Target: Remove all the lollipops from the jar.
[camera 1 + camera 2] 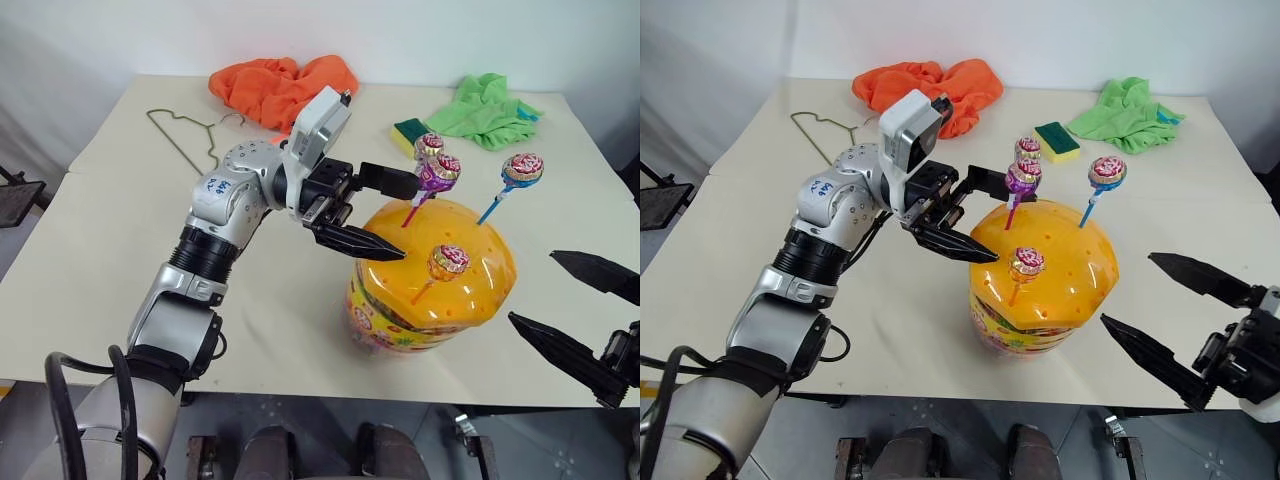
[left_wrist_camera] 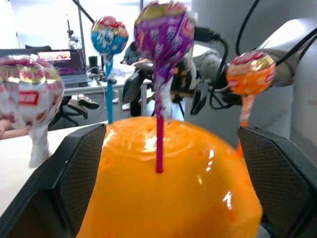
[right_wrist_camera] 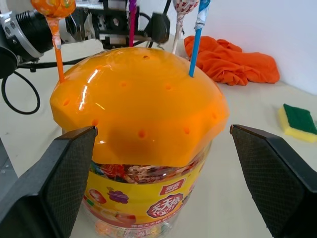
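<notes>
Four lollipops (image 1: pixel 437 172) stand upright in the orange lid of the jar (image 1: pixel 430 275) on the table (image 1: pixel 120 200). Left gripper (image 1: pixel 378 212), jaws wide, flanks the purple one's stick. Right gripper (image 1: pixel 580 320) gapes wide beside the jar.

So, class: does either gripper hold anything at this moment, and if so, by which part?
Nothing is held. The left gripper hangs open by the purple lollipop in the jar; the right gripper is open beside the jar.

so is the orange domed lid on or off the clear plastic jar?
On. The orange domed lid sits squarely atop the clear plastic jar, with four wrapped lollipops still standing in its holes.
</notes>
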Robot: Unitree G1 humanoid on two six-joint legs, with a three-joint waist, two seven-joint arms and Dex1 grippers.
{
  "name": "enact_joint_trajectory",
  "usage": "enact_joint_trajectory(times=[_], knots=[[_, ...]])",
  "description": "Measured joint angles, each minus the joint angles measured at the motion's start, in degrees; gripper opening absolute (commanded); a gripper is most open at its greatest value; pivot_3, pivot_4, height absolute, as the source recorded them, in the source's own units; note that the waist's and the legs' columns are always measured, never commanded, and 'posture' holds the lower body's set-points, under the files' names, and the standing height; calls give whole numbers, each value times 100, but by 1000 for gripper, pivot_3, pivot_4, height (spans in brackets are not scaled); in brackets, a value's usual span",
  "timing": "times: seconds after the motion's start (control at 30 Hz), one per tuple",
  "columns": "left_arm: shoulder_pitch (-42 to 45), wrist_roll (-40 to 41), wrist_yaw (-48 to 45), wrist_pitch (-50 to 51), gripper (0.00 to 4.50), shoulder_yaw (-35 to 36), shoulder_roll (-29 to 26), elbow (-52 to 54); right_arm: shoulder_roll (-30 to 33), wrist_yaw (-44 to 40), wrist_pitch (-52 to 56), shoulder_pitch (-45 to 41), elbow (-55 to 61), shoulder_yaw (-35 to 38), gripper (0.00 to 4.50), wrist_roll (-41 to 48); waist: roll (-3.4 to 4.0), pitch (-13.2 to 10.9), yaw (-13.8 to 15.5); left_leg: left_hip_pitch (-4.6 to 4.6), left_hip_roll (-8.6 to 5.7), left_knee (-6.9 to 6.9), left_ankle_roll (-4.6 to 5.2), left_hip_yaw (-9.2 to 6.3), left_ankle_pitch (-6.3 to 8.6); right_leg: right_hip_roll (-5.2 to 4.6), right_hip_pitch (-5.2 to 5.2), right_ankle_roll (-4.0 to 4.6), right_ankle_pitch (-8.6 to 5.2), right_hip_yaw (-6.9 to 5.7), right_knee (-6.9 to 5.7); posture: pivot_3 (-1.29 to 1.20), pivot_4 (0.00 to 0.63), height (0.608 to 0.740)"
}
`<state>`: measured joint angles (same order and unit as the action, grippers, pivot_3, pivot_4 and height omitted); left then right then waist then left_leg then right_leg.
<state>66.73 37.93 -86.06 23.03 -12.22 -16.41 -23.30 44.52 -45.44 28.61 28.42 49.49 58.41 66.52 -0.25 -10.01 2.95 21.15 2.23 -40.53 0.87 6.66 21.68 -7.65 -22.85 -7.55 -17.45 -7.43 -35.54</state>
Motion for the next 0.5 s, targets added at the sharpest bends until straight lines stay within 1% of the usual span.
enact_joint_trajectory(times=[0.1,0.17,0.4,0.43,0.5], knots=[[0,0,0,0,3036,25,37,1,-14,67,-50,98,35,76,4500,9,0,0,-2,-1,0,0,0,0,0,0,0,0,0,1,0,0,150,740],[0,0,0,-4,2359,71,51,0,-44,79,-92,188,78,93,4500,9,0,0,-2,0,0,0,0,0,0,0,0,0,0,1,0,0,150,740],[9,0,-1,-12,196,127,88,-1,-75,114,-233,291,134,98,4500,9,0,0,0,0,0,-1,1,0,1,0,0,0,0,1,0,0,150,740],[11,0,0,-11,27,150,91,0,-75,114,-237,296,133,98,4500,8,0,0,-1,0,0,-1,1,0,1,0,0,0,0,1,0,0,150,740],[46,46,0,30,27,266,138,0,-74,112,-252,310,123,98,4500,1,0,0,1,2,0,-1,1,-2,1,0,0,0,0,0,0,0,150,740]])
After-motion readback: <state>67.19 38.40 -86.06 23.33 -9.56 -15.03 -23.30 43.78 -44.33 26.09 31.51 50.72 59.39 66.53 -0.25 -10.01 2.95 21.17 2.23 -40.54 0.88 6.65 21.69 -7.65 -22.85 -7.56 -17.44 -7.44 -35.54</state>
